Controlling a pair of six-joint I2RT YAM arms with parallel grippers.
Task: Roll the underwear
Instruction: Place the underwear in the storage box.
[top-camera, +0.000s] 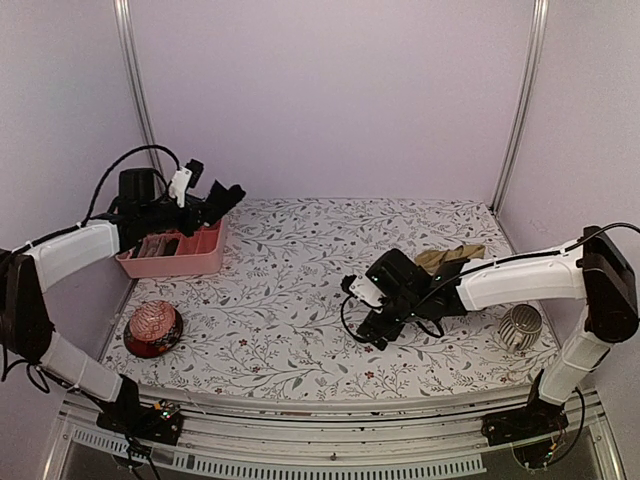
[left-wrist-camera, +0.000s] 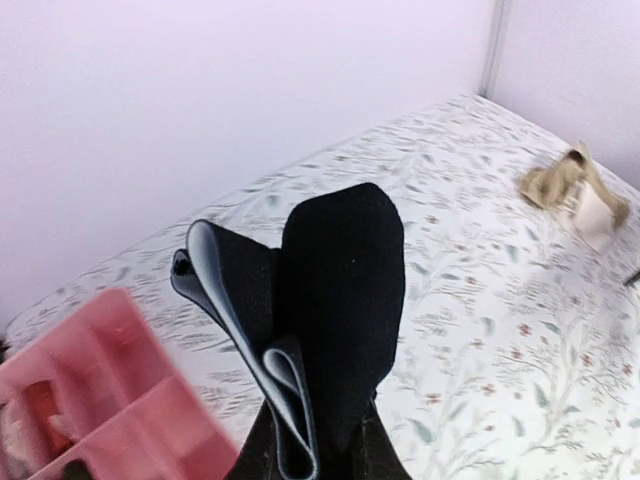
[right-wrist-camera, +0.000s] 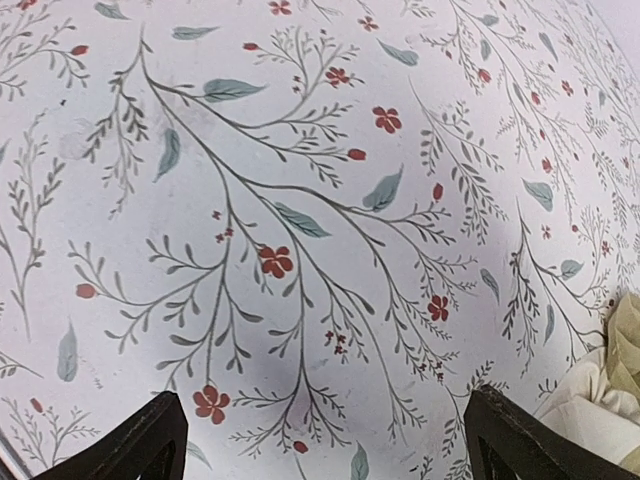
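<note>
Left hand (top-camera: 208, 205), at 10 o'clock over the pink bin (top-camera: 175, 262), is clamped on the folded black underwear (left-wrist-camera: 335, 300). Right hand (top-camera: 378, 328) is spread apart and empty above the counter (top-camera: 290, 270). The tan underwear (top-camera: 450, 257) lies at its 2 o'clock.

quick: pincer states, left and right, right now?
Left pincer: shut on the black underwear.
Right pincer: open, nothing between its fingers.
</note>
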